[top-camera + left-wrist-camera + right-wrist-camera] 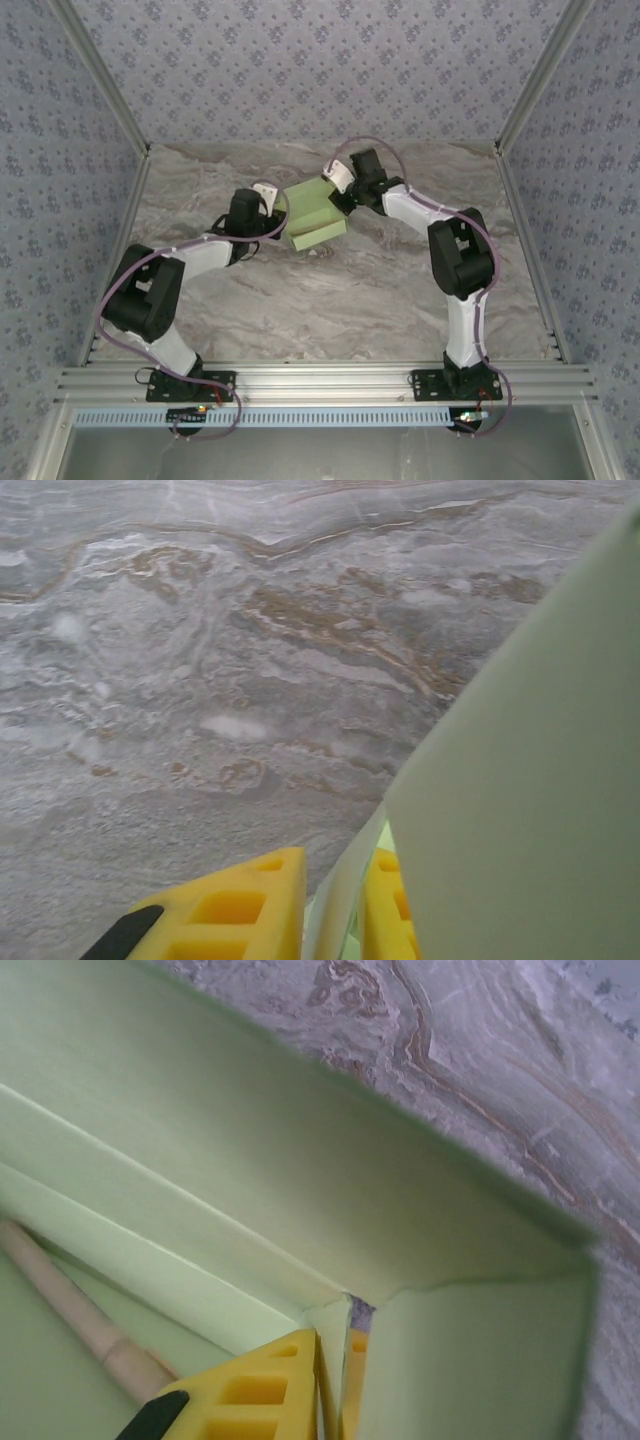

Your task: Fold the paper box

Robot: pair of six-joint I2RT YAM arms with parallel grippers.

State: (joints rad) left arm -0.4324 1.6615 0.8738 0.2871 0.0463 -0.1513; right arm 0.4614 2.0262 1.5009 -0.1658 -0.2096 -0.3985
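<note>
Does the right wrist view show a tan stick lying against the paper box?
Yes, a thin tan stick lies along a fold of the pale green paper box.

The right tool (335, 1350) pinches a thin wall of the paper box (250, 1160) between its yellow fingers (260, 1390). A tan stick (70, 1300) lies against the card at lower left. The marbled counter (480, 1050) shows beyond.

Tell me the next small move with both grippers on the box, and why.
Probably hold the left gripper steady and swing the right gripper inward: each pinches a thin card wall of the paper box, whose corner is not yet closed.
</note>
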